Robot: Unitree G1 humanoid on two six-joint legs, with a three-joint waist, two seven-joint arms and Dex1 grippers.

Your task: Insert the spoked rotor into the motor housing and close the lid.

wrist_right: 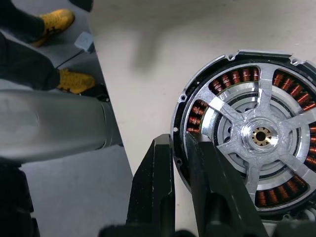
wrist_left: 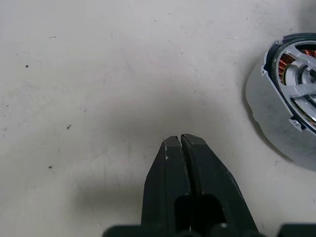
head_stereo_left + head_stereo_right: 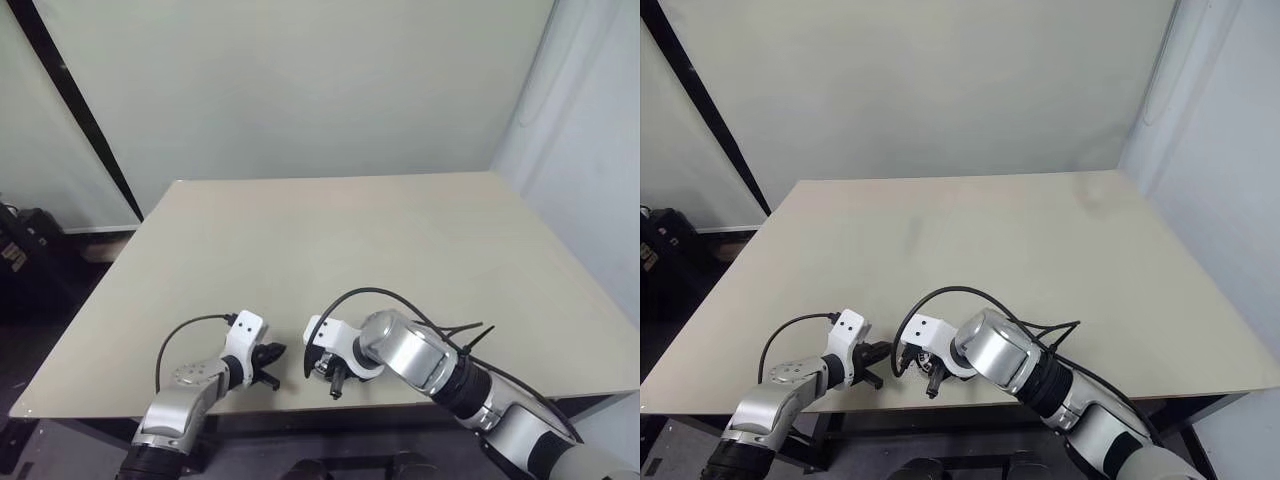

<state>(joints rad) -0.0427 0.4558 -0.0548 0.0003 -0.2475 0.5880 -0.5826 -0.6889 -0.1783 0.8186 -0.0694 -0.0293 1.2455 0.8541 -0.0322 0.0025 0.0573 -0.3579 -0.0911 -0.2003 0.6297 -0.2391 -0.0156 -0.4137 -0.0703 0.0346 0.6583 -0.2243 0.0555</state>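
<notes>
The round motor housing (image 1: 252, 138) with copper-orange coils — cut off at the frame edge, silvery spoked piece inside — is pinched at its rim by the right gripper (image 1: 185, 143); left gripper (image 2: 180, 140) closed, empty.

Big tan table (image 3: 330, 240) w/ pale wall behind. Both arms sit near the front edge, close together. Left gripper (image 3: 270, 364) has its black fingers pressed together, nothing in them, pointing at the right one. Right gripper (image 3: 330, 372) points down at the table, fingers nearly together on the rim of a round motor housing. Black cables loop over both wrists.
</notes>
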